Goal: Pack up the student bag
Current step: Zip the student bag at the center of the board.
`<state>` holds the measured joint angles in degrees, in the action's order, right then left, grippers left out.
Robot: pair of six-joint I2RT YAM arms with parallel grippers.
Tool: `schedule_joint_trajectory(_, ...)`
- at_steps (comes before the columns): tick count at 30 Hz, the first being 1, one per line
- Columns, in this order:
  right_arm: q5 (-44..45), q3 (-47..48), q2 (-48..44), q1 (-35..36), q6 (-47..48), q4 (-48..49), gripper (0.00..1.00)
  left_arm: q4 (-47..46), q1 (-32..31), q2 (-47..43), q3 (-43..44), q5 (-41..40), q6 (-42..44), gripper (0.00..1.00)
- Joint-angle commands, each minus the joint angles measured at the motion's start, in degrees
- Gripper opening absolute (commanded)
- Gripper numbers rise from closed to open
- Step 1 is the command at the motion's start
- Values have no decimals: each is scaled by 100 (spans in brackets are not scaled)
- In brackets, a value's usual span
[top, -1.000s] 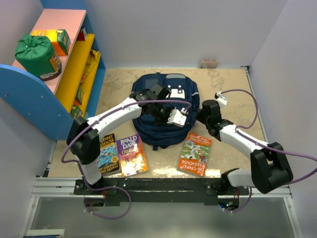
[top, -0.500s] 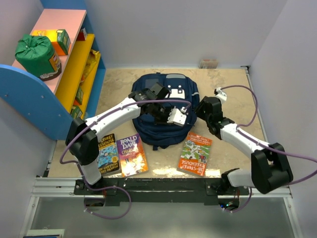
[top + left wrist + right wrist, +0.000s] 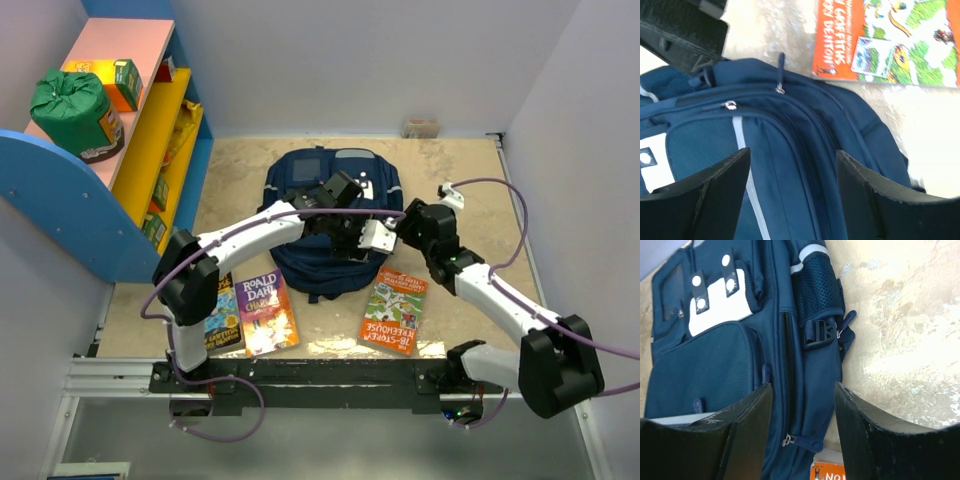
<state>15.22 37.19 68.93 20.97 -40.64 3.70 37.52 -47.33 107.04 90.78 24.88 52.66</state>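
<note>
I'm hovering left gripper and right gripper over the student bag, both pincers apart and empty. I'm judging this the opening step; the next move is needing the zip pull pinched.

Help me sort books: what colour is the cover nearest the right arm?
Orange; the book shows best in the top external view.

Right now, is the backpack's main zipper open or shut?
Shut, as far as visible: on the navy backpack the zipper line runs closed to its pull, and no interior shows.

The student bag is matt navy cloth, partly mesh.
</note>
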Motion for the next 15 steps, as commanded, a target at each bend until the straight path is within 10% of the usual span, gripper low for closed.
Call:
schedule_joint_trajectory(1, -19, -63, -441, -5, 320, 184, 57, -851, -48, 62, -43, -457, -388, 73)
schedule_joint_trajectory(9, -107, 113, -643, -14, 478, -89, 55, -1124, -57, 246, -236, -1073, -415, 59)
schedule_joint_trajectory(15, -116, 341, -740, -41, 698, -256, 56, -1045, -57, 142, -412, -915, -573, 69)
